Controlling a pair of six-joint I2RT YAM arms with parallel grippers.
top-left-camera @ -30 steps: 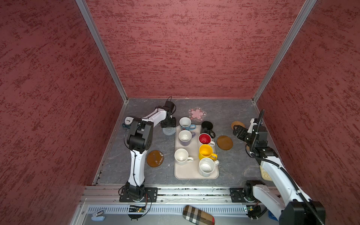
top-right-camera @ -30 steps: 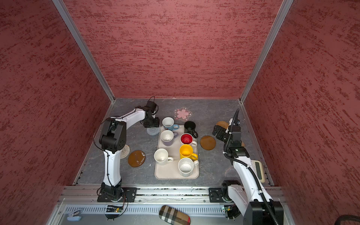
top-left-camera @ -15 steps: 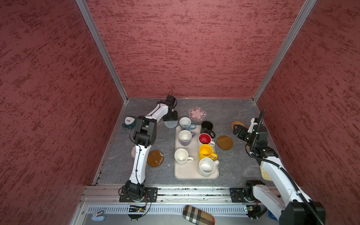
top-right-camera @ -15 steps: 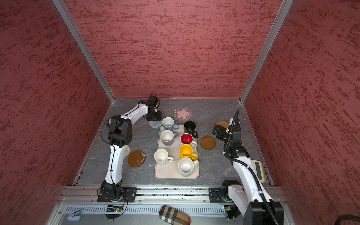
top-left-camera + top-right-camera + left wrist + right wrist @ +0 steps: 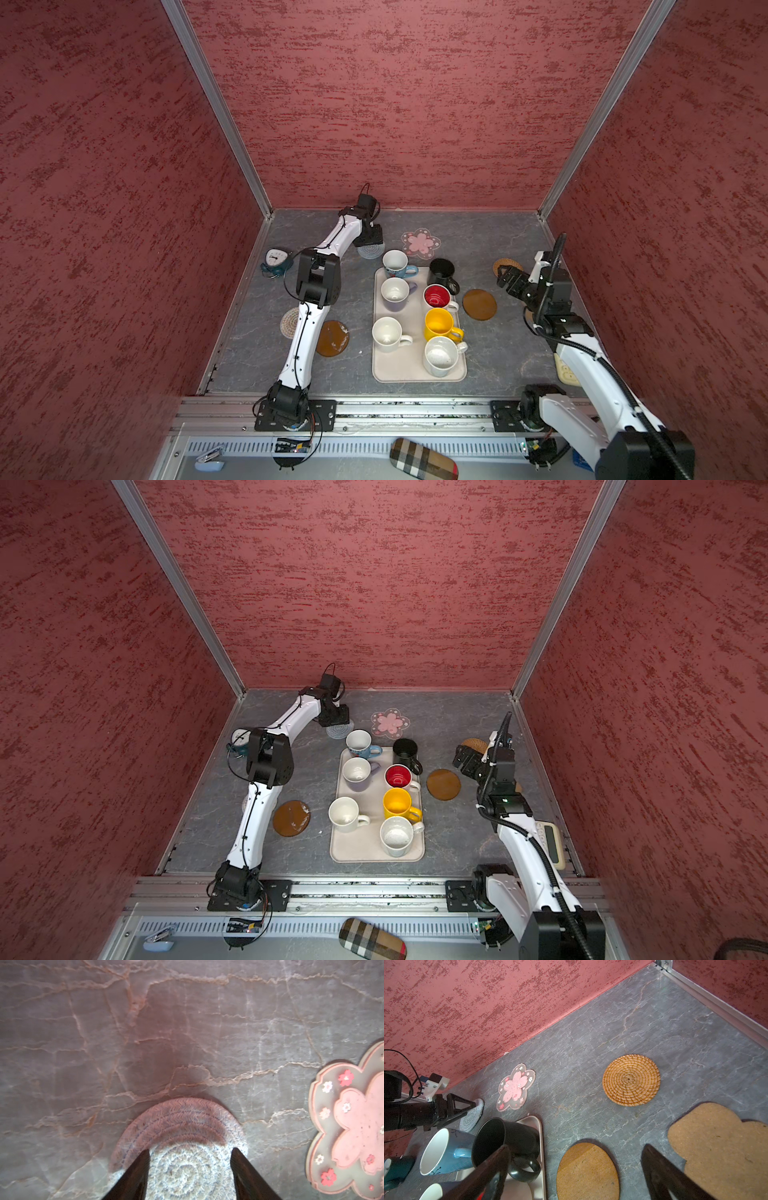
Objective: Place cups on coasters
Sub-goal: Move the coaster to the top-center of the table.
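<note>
Left wrist: left gripper [image 5: 190,1150] open, fingers [image 5: 135,1174] set apart over the middle of a spiral coaster [image 5: 178,1126] that lies flat on the table [image 5: 187,1032]. Nothing is clamped, and I can't tell if the tips touch it. Flower coaster [image 5: 357,1132] is near, not touching

Top view: that arm is stretched to the far side of the table, and the blue-base cup [image 5: 395,264] stands just beside the spiral coaster

Right wrist: right gripper [image 5: 576,1147] wide open and empty, held above the table. A brown disc [image 5: 587,1172] lies under the gap, a scalloped coaster [image 5: 720,1147] is beyond one finger and a wicker coaster [image 5: 631,1080] is further out

Cups are all at the tray [image 5: 409,365]:
- blue-base cup at its far edge, can't tell if on or off it
- black cup [image 5: 442,272] at the far right corner
- lavender cup [image 5: 395,293], red-inside cup [image 5: 437,297], yellow cup [image 5: 438,324], white cup [image 5: 386,334] and second white cup [image 5: 440,357] upright on it in two rows

Left of the tray are a second brown disc [image 5: 332,337] and a second spiral coaster [image 5: 289,322], the latter partly hidden behind the left arm

Coasters all lie flat on the table around the tray, and no cup has been set on one yet
</note>
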